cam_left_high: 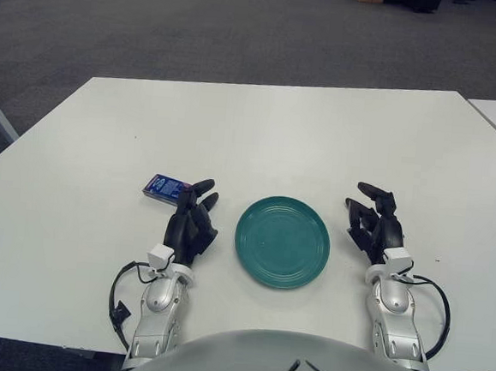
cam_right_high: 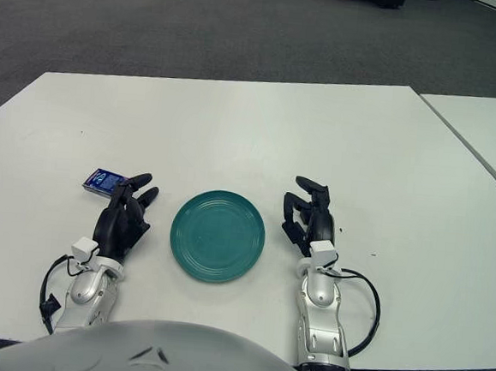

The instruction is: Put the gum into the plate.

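Lying just beyond left hand (cam_left_high: 192, 222): gum (cam_left_high: 164, 187)

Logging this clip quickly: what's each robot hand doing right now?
Left robot hand: open, holds nothing, fingertips just short of the gum.
Right robot hand: open, empty, resting right of the plate.

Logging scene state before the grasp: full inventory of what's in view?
small blue gum pack: 1, blue with a light label, flat on the table left of the plate, just beyond the left hand's fingertips
round teal plate: 1, teal, front centre of the table between the hands, nothing in it
white rectangular table: 1, white, carries everything
second white table: 1, white, right edge, apart
grey carpet floor: grey, behind
left hand: 1, black, on table near the pack, holds nothing
right hand: 1, black, right of plate, holds nothing
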{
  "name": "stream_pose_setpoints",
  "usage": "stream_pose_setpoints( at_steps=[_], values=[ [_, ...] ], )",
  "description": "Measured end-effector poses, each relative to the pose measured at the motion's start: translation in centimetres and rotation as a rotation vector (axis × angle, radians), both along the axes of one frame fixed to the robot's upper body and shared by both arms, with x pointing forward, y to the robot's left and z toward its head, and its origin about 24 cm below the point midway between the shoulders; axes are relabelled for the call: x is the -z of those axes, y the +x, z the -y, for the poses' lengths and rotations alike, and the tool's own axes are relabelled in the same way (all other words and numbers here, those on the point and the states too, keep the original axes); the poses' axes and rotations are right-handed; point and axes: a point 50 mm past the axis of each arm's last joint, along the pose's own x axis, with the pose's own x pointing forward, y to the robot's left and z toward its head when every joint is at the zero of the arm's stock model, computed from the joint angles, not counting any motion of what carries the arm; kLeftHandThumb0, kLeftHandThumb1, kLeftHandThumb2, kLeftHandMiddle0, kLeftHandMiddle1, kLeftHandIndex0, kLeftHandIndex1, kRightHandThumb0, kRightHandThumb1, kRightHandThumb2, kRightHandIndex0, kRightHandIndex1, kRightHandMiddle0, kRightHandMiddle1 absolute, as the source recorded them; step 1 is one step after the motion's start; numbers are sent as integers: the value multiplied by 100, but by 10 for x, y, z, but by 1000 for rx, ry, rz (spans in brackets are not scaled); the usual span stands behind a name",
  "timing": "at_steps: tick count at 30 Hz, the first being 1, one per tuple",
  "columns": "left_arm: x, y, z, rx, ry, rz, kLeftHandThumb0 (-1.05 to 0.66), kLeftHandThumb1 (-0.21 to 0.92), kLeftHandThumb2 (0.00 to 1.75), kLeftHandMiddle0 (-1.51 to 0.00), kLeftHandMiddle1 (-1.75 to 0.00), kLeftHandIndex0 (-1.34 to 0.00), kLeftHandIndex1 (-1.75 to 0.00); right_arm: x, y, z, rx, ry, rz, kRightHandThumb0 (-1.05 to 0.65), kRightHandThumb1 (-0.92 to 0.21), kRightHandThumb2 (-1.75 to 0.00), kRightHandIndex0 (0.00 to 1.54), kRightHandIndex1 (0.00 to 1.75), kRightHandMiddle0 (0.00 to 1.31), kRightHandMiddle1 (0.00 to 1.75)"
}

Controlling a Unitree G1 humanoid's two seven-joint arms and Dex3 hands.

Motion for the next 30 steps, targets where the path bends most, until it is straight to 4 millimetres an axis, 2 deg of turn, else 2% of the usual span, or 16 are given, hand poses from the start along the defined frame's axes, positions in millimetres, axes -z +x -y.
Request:
stream_pose_setpoints(
  at_steps=[24, 30],
  values=[
    [-3, 0, 0, 0, -17, -8, -85, 92, 94, -26, -65, -1, -109, 0, 0, 0, -1, 0, 0, -62, -92, -59, 42, 48, 4, 104],
    [-15, 5, 5, -15, 17, 34, -82, 92, 85, -30, -76, -4, -113, 0, -1, 0, -1, -2, -1, -62, -92, -59, 43, 48, 4, 103]
  ],
)
